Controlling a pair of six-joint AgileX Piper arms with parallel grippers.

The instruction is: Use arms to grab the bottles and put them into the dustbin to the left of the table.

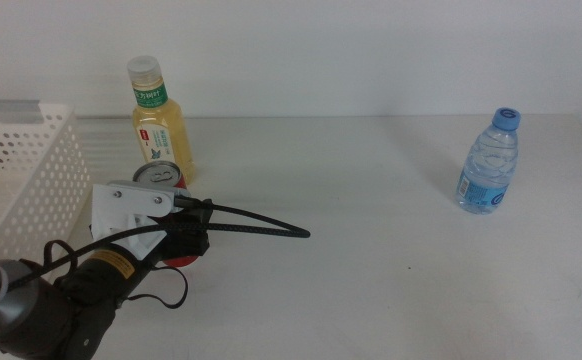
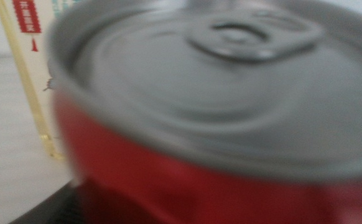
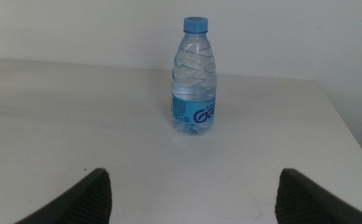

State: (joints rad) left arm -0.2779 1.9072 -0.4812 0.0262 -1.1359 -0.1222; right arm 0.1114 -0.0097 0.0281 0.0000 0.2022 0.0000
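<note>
Left pincer (image 1: pixel 176 240), low at the red can (image 1: pixel 160 178); its grip cannot be told.

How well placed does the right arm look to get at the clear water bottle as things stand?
Probably well placed. In the right wrist view the water bottle stands upright straight ahead of the right gripper, whose jaws are spread wide, with only bare table between them. It has not reached the bottle yet.

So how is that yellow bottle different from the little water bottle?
The yellow bottle has a white cap and yellowish contents; the water bottle has a blue cap and is clear. The yellow one stands beside the red can near the basket; the water bottle stands alone. Both are upright and capped.
</note>
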